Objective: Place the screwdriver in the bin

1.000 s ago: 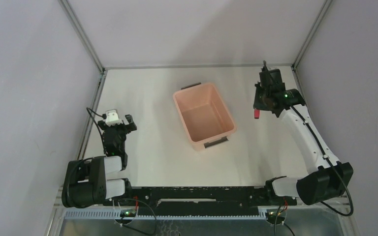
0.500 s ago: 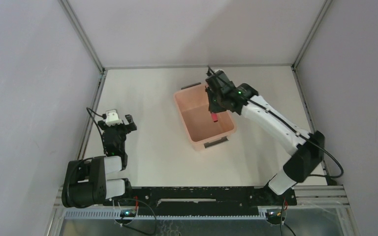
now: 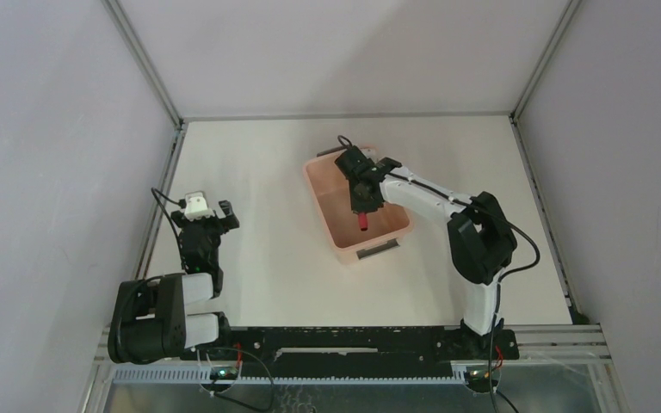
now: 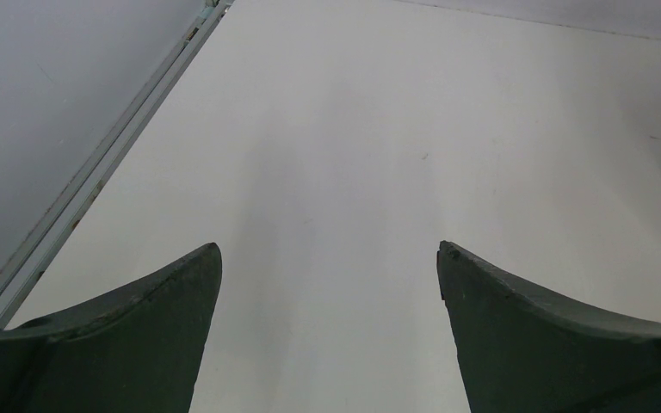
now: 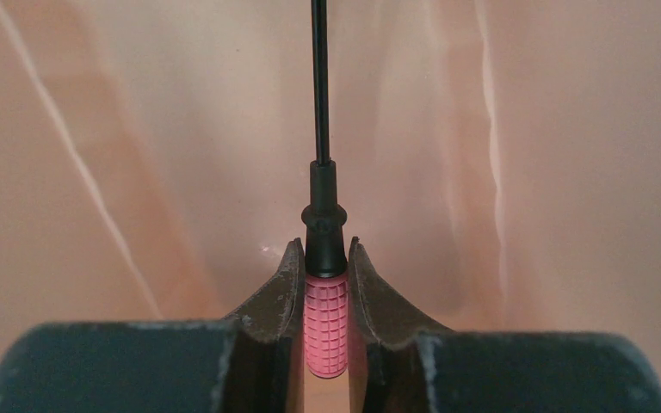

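Over the pink bin (image 3: 320, 196), the right end effector (image 5: 325, 268) pinching the red screwdriver (image 5: 325, 325) by its handle, the left end effector (image 4: 328, 260) spread wide above the worktop (image 3: 262, 168), at 9 o'clock from the bin.

The screwdriver (image 5: 325, 323) has a pinkish-red handle embossed with a grid of small squares, a black collar and a thin black shaft. The bin (image 5: 525, 129) is salmon pink with paler glossy streaks, and its end grip (image 3: 377, 250) is dark grey. The fingers of the right end effector (image 5: 323, 249) and left end effector (image 4: 329, 254) are dark grey-green. The bench (image 4: 353, 129) is plain off-white.
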`<state>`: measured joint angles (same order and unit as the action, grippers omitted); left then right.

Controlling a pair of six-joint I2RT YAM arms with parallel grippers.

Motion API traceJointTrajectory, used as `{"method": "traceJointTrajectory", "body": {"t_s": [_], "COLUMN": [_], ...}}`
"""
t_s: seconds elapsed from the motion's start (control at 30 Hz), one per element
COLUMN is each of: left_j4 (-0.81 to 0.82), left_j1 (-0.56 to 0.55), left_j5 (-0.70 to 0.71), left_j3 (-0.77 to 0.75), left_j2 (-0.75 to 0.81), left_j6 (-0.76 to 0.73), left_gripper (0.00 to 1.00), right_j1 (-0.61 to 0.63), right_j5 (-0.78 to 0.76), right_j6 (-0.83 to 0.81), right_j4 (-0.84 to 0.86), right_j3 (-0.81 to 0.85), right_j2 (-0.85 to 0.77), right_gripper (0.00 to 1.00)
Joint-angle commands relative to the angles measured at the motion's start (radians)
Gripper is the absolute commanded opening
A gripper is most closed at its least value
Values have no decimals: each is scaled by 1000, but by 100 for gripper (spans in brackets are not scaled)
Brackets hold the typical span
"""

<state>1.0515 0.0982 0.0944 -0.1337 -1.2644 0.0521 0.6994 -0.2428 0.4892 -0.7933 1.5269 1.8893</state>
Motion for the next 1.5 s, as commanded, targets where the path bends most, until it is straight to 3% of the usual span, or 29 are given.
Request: {"method": "traceJointTrajectory", "body": {"t_s": [0.0, 0.07, 0.2, 0.37, 0.47, 0.77, 0.93, 0.97, 1.0, 1.1, 1.37, 1.47], "left_j4": [24, 24, 24, 24, 24, 24, 24, 24, 23, 24, 24, 24], "left_j1": [-5, -5, -5, -5, -5, -5, -5, -5, -5, -5, -5, -5], "left_j5": [5, 5, 5, 5, 5, 5, 5, 5, 5, 5, 5, 5], "left_j3": [-46, -46, -47, -46, -46, -46, -47, -47, -47, -46, -46, -46], "left_j2": [10, 10, 10, 10, 10, 10, 10, 10, 10, 9, 10, 10], "left_j6": [-16, -16, -15, -16, -16, -17, -17, -17, -17, -16, -18, -18], "left_gripper": [100, 100, 100, 100, 100, 100, 100, 100, 100, 100, 100, 100], "right_j1": [-9, -11, -11, -9, -6, 14, -13, -29, -52, -158, -590, -659], "right_j5": [7, 15, 19, 5, 10, -53, -193, -219, -233, -236, -30, -3], "right_j6": [75, 83, 100, 101, 88, -4, -103, -119, -141, -196, -260, -263], "right_j4": [84, 80, 86, 80, 76, 38, -7, -19, -26, -26, 65, 101], "right_j3": [-19, -30, -54, -55, -46, -7, -47, -65, -86, -163, -387, -447], "right_j2": [36, 60, 84, 77, 48, -155, -322, -357, -390, -498, -736, -782], "right_gripper": [16, 21, 43, 59, 64, 69, 87, 96, 99, 100, 100, 100]}}
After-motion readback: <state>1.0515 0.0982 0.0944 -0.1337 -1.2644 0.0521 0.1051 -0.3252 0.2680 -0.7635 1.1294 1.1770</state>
